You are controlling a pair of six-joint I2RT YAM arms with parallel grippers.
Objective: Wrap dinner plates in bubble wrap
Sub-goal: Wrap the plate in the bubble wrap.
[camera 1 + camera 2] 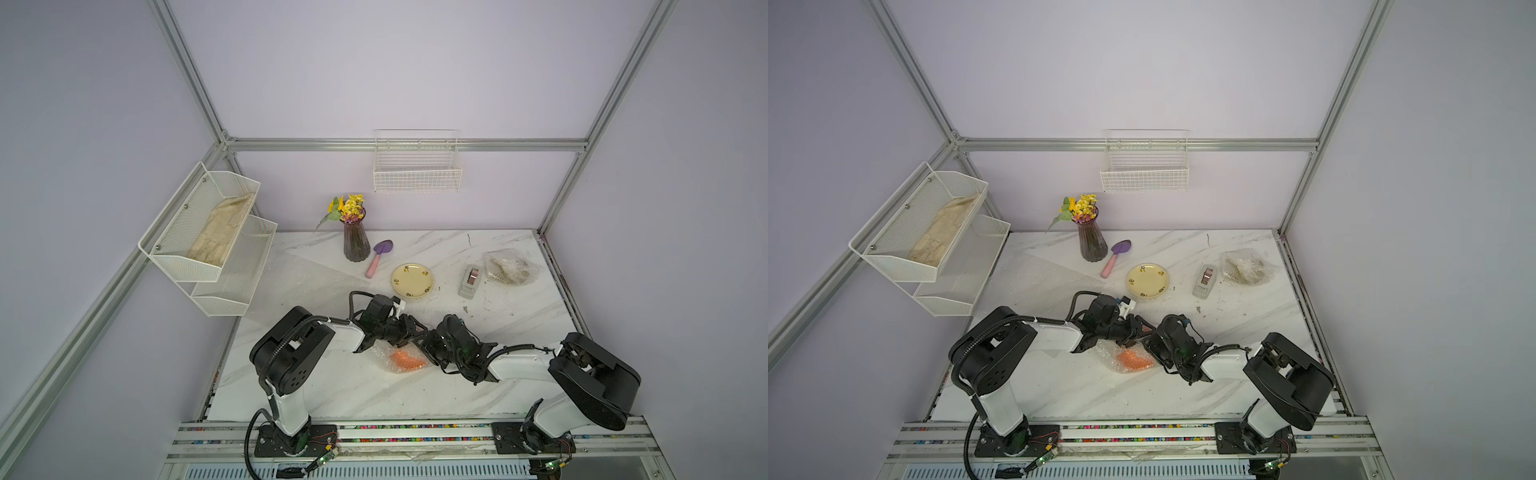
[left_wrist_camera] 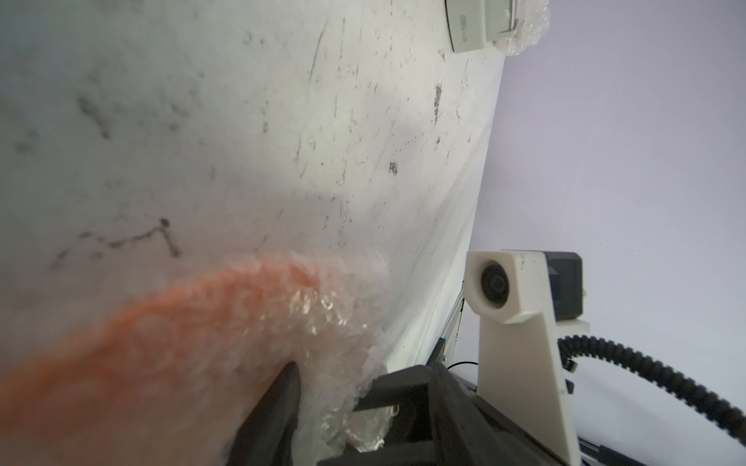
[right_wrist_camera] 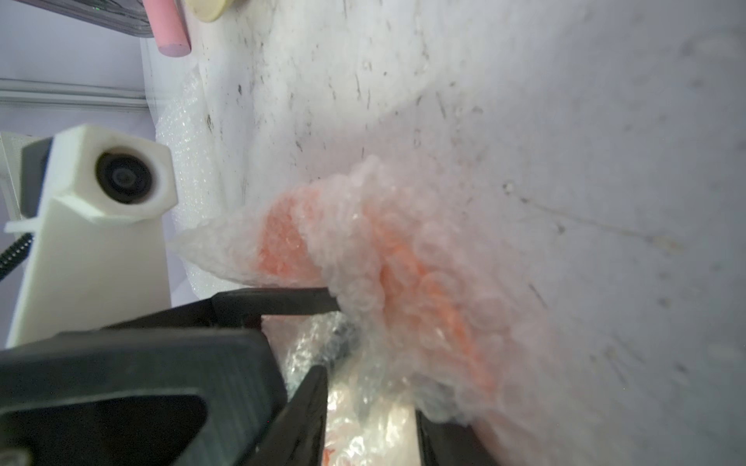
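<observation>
Jaws of the left gripper point(image 1: 405, 337) are partly open, one finger point(image 2: 282, 403) pressed into the bubble wrap point(image 1: 384, 353). Just under and between the two grippers lies the orange plate point(image 1: 405, 360), bundled in that wrap on the table point(image 1: 519, 316). On the right gripper point(image 1: 430, 347) the jaws stand partly apart, its fingers point(image 3: 313, 403) closing on a bunch of the wrap. Beyond both, well apart, sits the bare yellow plate point(image 1: 412, 280).

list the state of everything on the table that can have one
orange plate, covered by crumpled bubble wrap
yellow plate, bare, flat
far-right bundle, wrapped
spare sheet, spread flat
tape dispenser, upright
vase, upright, holding flowers
trowel, lying flat
</observation>
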